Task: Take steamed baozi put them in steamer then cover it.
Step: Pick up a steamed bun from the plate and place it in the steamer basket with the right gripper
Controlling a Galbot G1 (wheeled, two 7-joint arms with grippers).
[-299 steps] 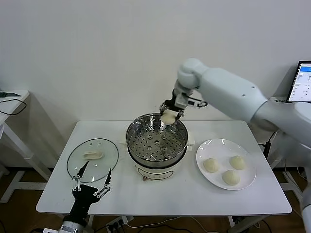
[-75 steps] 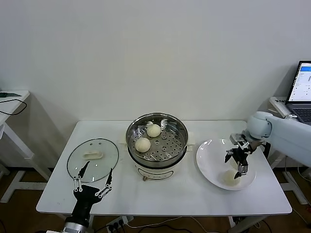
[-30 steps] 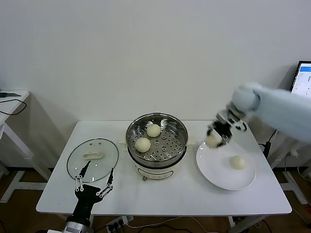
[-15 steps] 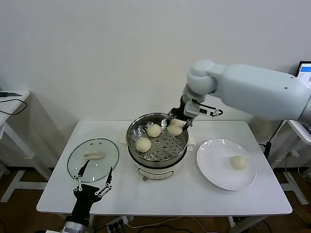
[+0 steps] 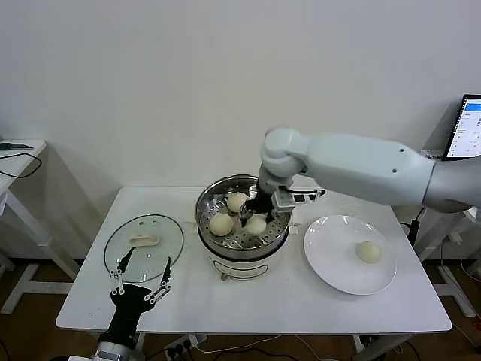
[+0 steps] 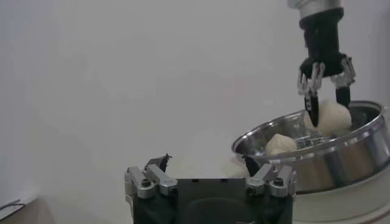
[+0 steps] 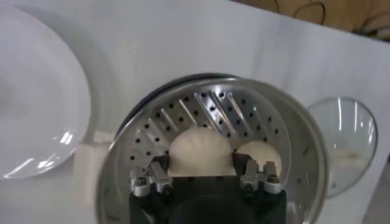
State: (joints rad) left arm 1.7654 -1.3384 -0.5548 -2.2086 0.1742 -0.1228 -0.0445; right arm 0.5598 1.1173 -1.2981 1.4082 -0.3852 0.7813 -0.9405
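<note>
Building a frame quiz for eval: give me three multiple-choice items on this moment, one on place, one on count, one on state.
1. Where is the right end effector?
A. inside the shiny round steel steamer
B. over the white round plate
C. beside the clear glass lid

2. Cream-white round baozi left on the plate?
A. none
B. one
C. three

3. The steamer is:
A. covered
B. uncovered
C. tipped over

Key: A, it holds a baozi above the perforated tray; B, a single baozi lies there; B, the lid rests on the table.
</note>
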